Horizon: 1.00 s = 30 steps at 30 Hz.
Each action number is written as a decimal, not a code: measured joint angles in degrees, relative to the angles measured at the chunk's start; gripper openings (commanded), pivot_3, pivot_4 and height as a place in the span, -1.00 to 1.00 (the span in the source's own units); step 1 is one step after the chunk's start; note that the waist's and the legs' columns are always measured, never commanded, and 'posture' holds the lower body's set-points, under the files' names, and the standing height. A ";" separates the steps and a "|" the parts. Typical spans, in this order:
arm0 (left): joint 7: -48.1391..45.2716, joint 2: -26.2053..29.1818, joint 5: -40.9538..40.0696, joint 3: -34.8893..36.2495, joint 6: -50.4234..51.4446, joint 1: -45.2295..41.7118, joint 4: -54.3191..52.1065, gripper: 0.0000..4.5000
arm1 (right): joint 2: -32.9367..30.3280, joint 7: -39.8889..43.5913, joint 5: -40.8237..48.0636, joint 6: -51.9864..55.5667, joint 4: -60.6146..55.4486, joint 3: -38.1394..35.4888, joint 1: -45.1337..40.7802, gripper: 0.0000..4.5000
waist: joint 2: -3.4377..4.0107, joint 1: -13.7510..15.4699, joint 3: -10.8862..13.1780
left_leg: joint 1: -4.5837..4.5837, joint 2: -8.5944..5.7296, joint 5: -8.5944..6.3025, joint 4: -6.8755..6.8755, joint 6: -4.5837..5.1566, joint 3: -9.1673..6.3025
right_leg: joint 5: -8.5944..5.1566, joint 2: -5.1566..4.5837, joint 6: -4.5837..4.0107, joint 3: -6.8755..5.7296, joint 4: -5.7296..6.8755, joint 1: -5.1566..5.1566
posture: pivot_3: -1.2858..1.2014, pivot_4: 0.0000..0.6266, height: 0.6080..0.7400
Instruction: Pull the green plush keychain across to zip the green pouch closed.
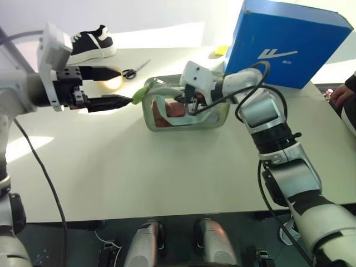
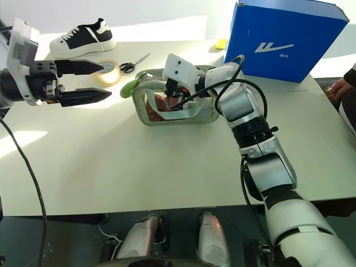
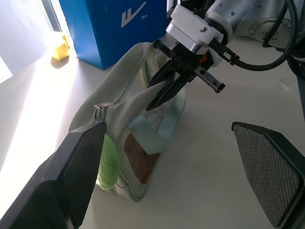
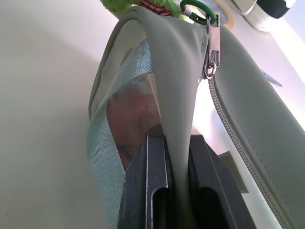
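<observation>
- The table (image 1: 167, 183) is pale and carries everything, with most of its near half bare.
- The blue shoebox (image 1: 289, 41) stands tilted at the far right corner of the table, with a small yellow object (image 1: 221, 50) just beside its left end.
- The green pouch (image 1: 186, 114) sits near the middle of the table, toward the far edge; through its clear side a reddish item shows inside.
- A black and white sneaker (image 2: 83, 38) rests at the far left edge of the table.
- The right gripper (image 3: 164, 93) reaches in from the right, its two black fingers pressed together on a fold of the green pouch fabric at the top, beside the zipper.
- The left gripper (image 2: 83, 82) hovers left of the green pouch, its fingers wide apart and holding nothing; the lower fingertip lies near the pouch's left end.
- A roll of tape (image 2: 108, 72) lies on the table behind the left gripper, and a pair of scissors (image 2: 133, 64) lies just to its right.
- The green plush keychain (image 2: 129, 88) hangs at the left end of the green pouch, fixed by a green ring to the metal zipper pull.
</observation>
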 measured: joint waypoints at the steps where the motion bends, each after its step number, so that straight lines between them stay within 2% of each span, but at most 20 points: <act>1: 0.00 -0.01 0.00 0.00 -0.02 0.00 0.00 1.00 | 0.15 -0.26 0.50 2.16 -0.64 -0.12 0.02 -0.80 | 0.00 0.00 0.00 | 0.00 0.00 0.00 0.00 0.00 0.00 | 0.00 0.00 0.00 0.00 0.00 0.00 | 0.03 -0.52 1.00; 3: 0.00 -0.11 0.00 0.00 -0.03 0.00 0.00 1.00 | 0.65 -0.88 2.14 6.58 -2.21 -0.51 0.15 -0.51 | 0.00 0.00 0.00 | 0.00 0.00 0.00 0.00 0.00 0.00 | 0.00 0.00 0.00 0.00 0.00 0.00 | 0.03 -0.52 1.00; 6: 0.00 -0.34 -0.01 0.00 -0.06 0.01 -0.03 1.00 | 0.57 -1.33 4.82 10.72 -5.14 -1.31 0.66 0.13 | 0.00 0.00 0.00 | -0.01 0.00 0.00 0.00 0.00 0.00 | 0.00 0.00 0.00 0.00 0.00 -0.01 | 0.03 -0.52 1.00; 8: -0.04 -0.66 0.00 -0.01 -0.14 0.01 -0.03 1.00 | -2.42 -0.70 7.32 11.04 -7.40 -2.75 0.75 0.59 | 0.00 0.37 0.01 | -0.14 -0.02 0.00 0.01 0.01 -0.02 | 0.00 -0.02 0.01 -0.01 -0.01 -0.10 | 0.03 -0.52 1.00; 11: -0.19 -0.59 0.32 0.07 -0.83 0.13 0.43 1.00 | -12.39 2.41 8.21 2.32 -8.03 -5.19 0.80 0.59 | -0.01 1.56 0.02 | -0.19 -0.09 -0.05 0.04 0.08 0.01 | 0.00 -0.06 0.01 -0.01 -0.13 -0.12 | 0.03 -0.52 1.00; 15: -0.42 -0.57 1.25 0.09 -2.17 0.29 2.04 1.00 | -20.18 7.06 8.89 -8.48 -4.64 -7.33 0.89 0.59 | -0.05 1.49 0.01 | -0.16 -0.05 -0.22 0.04 0.35 0.02 | -0.01 -0.03 0.00 -0.01 -0.20 -0.08 | 0.03 -0.52 1.00; 18: -1.04 -0.80 2.05 -0.11 -3.30 0.08 3.43 1.00 | -22.27 10.64 8.96 -14.50 -0.35 -6.95 1.56 0.59 | -0.04 1.19 0.01 | -0.15 0.00 -0.20 0.04 0.35 0.05 | -0.01 0.00 0.01 0.00 -0.16 -0.10 | 0.03 -0.52 1.00; 23: -1.87 -1.39 3.34 -1.27 -4.63 -2.47 5.23 1.00 | -21.84 13.50 8.39 -20.96 5.99 -4.60 2.59 0.59 | -0.04 1.29 0.02 | -0.15 0.02 -0.15 0.04 0.28 0.08 | 0.00 0.02 0.01 0.00 -0.13 -0.11 | 0.03 -0.52 1.00; 26: -2.41 -1.46 3.70 -1.80 -4.68 -2.62 5.64 1.00 | -20.31 13.36 8.24 -22.19 7.89 -4.00 2.96 0.23 | -0.05 1.33 0.02 | -0.17 0.01 -0.05 0.05 0.12 0.08 | 0.00 0.02 0.01 0.00 -0.12 -0.11 | 0.03 -0.52 1.00; 29: -2.62 -1.49 4.74 -2.37 -5.15 -3.15 6.74 1.00 | -19.37 12.77 8.19 -23.14 8.62 -3.86 3.00 -0.46 | -0.06 1.39 0.03 | -0.17 0.01 -0.04 0.07 0.12 0.08 | 0.00 0.02 0.02 0.00 -0.11 -0.11 | 0.03 -0.52 1.00; 30: -2.58 -1.49 5.61 -2.65 -5.95 -3.31 7.47 1.00 | -19.33 12.79 8.30 -22.92 8.23 -3.88 3.08 -0.64 | -0.06 1.41 0.03 | -0.17 0.01 -0.04 0.07 0.12 0.08 | 0.00 0.01 0.02 0.00 -0.12 -0.11 | 0.03 -0.52 1.00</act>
